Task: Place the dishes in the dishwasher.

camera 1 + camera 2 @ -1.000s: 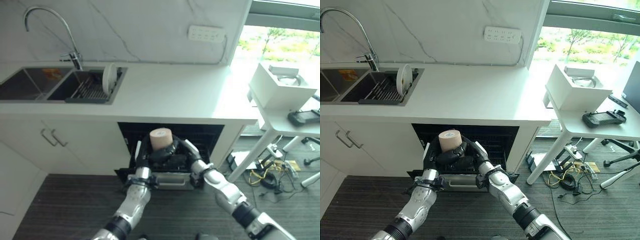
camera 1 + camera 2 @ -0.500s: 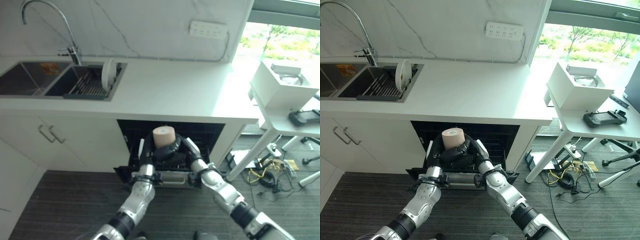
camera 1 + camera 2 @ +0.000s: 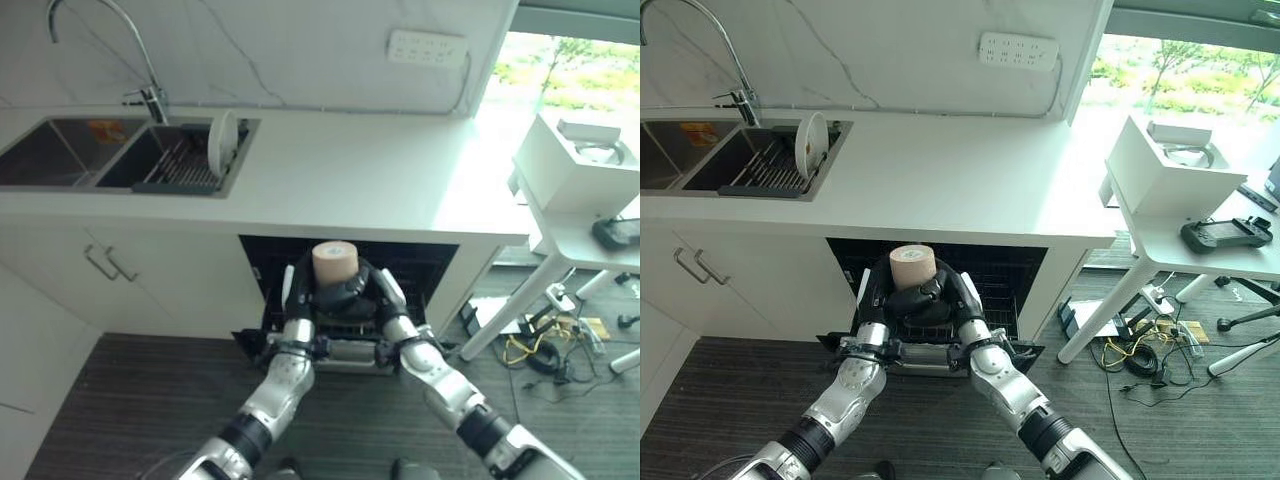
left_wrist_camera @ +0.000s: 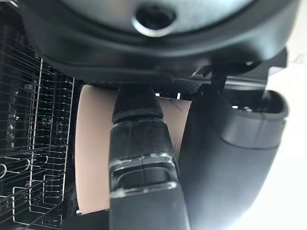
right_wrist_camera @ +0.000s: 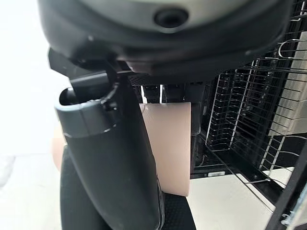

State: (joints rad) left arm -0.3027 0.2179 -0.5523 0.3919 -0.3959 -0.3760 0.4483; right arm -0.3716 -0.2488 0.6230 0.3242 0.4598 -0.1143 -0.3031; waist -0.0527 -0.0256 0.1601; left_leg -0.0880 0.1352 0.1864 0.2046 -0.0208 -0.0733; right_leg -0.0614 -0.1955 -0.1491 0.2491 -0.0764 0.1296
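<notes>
Both hands, left hand [image 3: 303, 300] and right hand [image 3: 372, 297], wrap fingers around a beige cup [image 3: 334, 263], holding it upright over the open dishwasher [image 3: 1000, 275] rack under the counter [image 3: 340, 180]. A white plate [image 3: 219, 138] stands in the sink rack [image 3: 180, 170].

A white bench [image 3: 380, 190] spans the frame's middle beneath a marble wall [image 3: 280, 50] with a socket strip [image 3: 428, 48]. Dark wood-grain floor [image 3: 130, 400] fills the bottom; a bright window [image 3: 570, 70] sits upper right above a white side table [image 3: 580, 245].

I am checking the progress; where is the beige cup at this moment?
The beige cup is held between the left hand and right hand, in the middle of the eye views, before the open dishwasher under the white counter.
</notes>
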